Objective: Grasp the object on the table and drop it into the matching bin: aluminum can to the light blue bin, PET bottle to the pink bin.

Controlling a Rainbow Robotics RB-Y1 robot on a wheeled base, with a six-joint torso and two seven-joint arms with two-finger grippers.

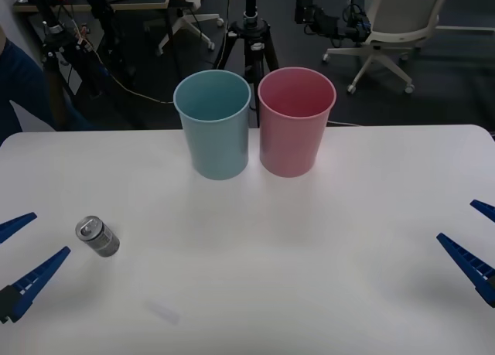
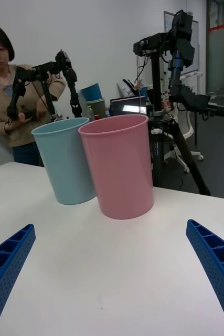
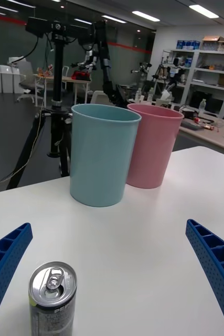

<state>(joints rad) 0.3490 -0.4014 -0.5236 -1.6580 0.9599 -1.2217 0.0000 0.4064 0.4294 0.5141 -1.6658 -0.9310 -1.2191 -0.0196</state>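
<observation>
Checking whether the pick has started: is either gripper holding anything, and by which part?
Nothing is held. The left gripper and right gripper are open; the aluminum can stands free on the table.

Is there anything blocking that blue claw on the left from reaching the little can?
Nothing visible. The small dark grey metal can stands upright on the white table, right beside the open left gripper, with bare tabletop between them.

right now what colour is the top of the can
Shiny silver, with a pull tab, above a dark grey body; the aluminum can shows it best in the left wrist view.
</observation>
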